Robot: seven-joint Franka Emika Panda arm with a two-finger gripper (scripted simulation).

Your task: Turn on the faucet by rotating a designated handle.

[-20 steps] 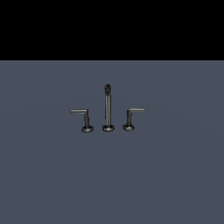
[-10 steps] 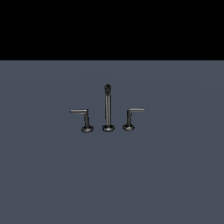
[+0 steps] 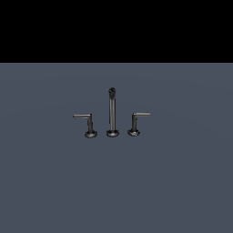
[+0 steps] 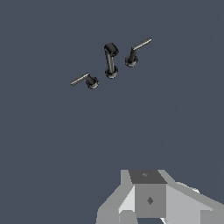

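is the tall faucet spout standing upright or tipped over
Upright: the spout rises straight from its round base between the two L-shaped levers, the handle and its mirrored lever.

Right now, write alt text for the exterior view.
A small dark metal faucet stands on a plain grey surface: a tall thin spout between two short L-shaped levers, the handle bending toward the view's left, the other lever toward its right. No arm or gripper shows.

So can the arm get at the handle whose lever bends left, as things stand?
Probably yes: the handle stands apart from the spout, with bare floor between it and the gripper in the wrist view. The jaws' state cannot be told.
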